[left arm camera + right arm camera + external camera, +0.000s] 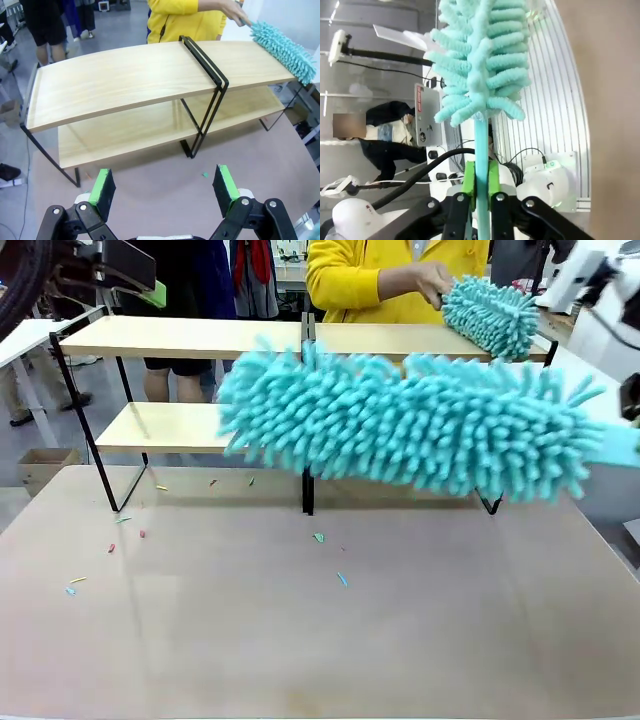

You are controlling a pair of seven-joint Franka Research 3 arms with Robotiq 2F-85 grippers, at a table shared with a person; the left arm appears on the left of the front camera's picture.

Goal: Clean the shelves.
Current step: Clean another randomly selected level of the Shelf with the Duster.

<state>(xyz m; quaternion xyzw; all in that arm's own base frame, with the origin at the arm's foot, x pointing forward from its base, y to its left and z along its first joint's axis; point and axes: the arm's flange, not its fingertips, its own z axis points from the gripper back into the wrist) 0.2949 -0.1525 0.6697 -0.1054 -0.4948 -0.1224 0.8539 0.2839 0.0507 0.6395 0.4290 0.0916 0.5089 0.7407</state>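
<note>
The shelves point(180, 337) stand across the far side of the table: two light-wood boards in a black frame with a centre divider. In front of them my teal fluffy duster point(400, 425) hangs level at lower-board height, its handle running off to the right. My right gripper point(481, 175) is shut on that handle, and the duster head point(480, 55) rises above it. My left gripper point(165, 187) is open and empty, high up and looking down on the shelves point(125, 80). A person in yellow holds a second teal duster point(490, 315) on the top board's right end.
Small coloured scraps point(318, 537) lie scattered on the beige table point(300, 660) in front of the shelves, mostly left and centre. A cardboard box point(45, 465) sits on the floor at the left. The person's hand point(235, 10) is above and behind the middle of the top board's right half.
</note>
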